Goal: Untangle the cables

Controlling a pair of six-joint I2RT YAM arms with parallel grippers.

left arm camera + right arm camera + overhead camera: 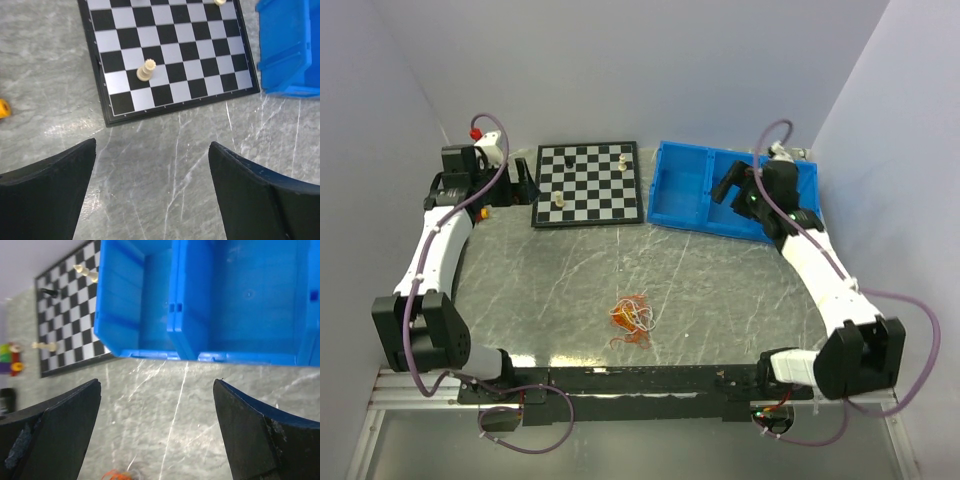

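The cables (632, 318) lie in a small orange, red, yellow and white tangle on the grey table, in the near middle, with neither gripper touching them. In the right wrist view only an orange bit of the cables (116, 475) shows at the bottom edge. My left gripper (525, 180) sits far back on the left, beside the chessboard. It is open (152, 145) with bare table between its fingers. Over the blue bin at the back right, my right gripper (731, 186) also stands open (156, 382) and holds nothing.
A chessboard (588, 185) with a few pieces lies at the back centre; a pale piece (146, 70) stands near its front-left corner. The blue three-compartment bin (692, 190) stands to its right. Small coloured objects (10, 357) lie left of the board.
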